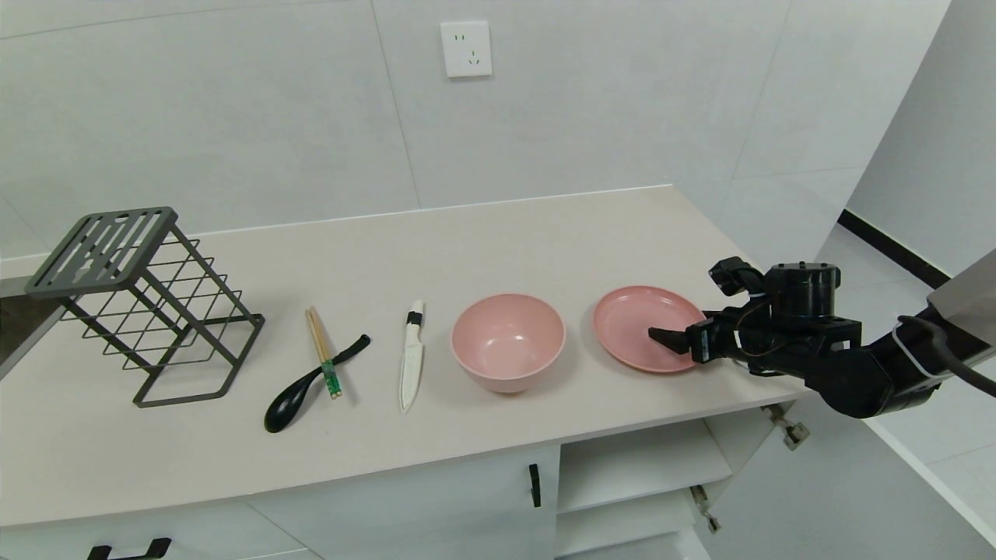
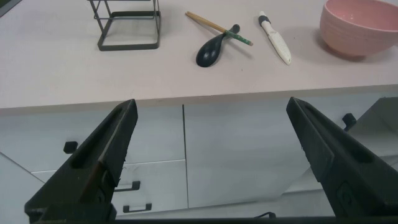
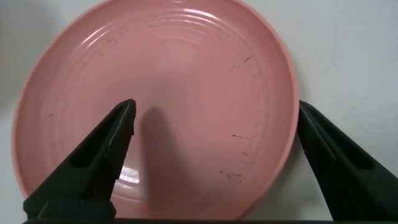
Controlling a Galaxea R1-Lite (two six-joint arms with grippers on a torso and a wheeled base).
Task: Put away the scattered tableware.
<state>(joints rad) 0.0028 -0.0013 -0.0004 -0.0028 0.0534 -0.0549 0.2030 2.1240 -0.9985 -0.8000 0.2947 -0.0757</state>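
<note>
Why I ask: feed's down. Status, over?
Right gripper open, straddling rim of pink plate. Left gripper open, short of the counter. Plate not gripped. Nothing blocking.

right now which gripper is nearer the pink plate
Right. The right gripper is open over the pink plate; the left gripper hangs out in front of the counter, far from the plate.

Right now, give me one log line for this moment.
right gripper open over pink plate | left gripper open, in front of counter | bowl, knife, spoon, chopsticks on counter

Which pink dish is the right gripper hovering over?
The flat pink plate, under the right gripper; the deeper pink bowl sits apart, toward the knife.
</note>
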